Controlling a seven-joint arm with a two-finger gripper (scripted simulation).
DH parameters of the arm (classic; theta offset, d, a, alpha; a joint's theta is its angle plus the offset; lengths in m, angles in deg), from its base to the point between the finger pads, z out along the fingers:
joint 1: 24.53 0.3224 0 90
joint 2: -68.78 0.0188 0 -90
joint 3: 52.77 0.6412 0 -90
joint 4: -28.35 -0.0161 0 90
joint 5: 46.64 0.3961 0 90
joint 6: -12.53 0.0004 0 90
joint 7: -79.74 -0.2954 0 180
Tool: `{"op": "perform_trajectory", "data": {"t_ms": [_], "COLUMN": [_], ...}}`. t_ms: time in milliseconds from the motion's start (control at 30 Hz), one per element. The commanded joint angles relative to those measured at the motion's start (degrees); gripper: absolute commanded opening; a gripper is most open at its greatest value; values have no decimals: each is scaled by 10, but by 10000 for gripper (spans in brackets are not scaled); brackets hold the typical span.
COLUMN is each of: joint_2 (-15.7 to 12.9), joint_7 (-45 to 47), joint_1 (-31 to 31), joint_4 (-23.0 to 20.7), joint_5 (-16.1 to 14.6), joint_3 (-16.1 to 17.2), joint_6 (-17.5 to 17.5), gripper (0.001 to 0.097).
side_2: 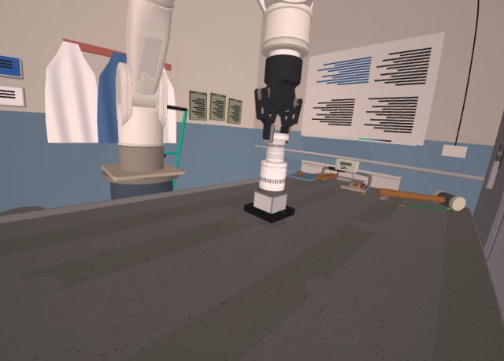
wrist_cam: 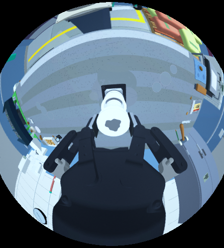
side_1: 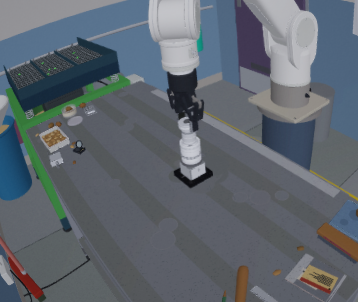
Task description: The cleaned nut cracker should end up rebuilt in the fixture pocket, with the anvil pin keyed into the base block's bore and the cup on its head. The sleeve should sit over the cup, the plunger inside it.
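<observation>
The white plunger [side_1: 186,125] [side_2: 279,138] [wrist_cam: 112,123] is held by its top end in my closed gripper [side_1: 190,116] [side_2: 277,132] [wrist_cam: 112,123]. It stands upright, its lower part inside the white knurled sleeve [side_1: 189,148] [side_2: 273,172]. The sleeve stands on the pale base block [side_1: 193,170] [side_2: 268,201]. The block sits in the black fixture [side_1: 193,177] [side_2: 269,212] at mid-table. The anvil pin and the cup are hidden inside the stack.
A blue bucket [side_1: 0,155] stands off the table's left edge. A dark tray rack [side_1: 60,65] and small trays of nuts [side_1: 54,137] lie at the far left. A mallet [side_2: 421,197], a blue mat [side_1: 356,220] and a box [side_1: 319,278] lie at the right end.
</observation>
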Motion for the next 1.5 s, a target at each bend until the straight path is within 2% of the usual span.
{"op": "perform_trajectory", "data": {"t_ms": [0,1467], "joint_2": [0,-18], "joint_7": [0,-15], "joint_1": [0,11], "joint_4": [0,9], "joint_5": [0,-17], "joint_3": [0,-17], "joint_6": [1,28], "gripper": [80,80]}}
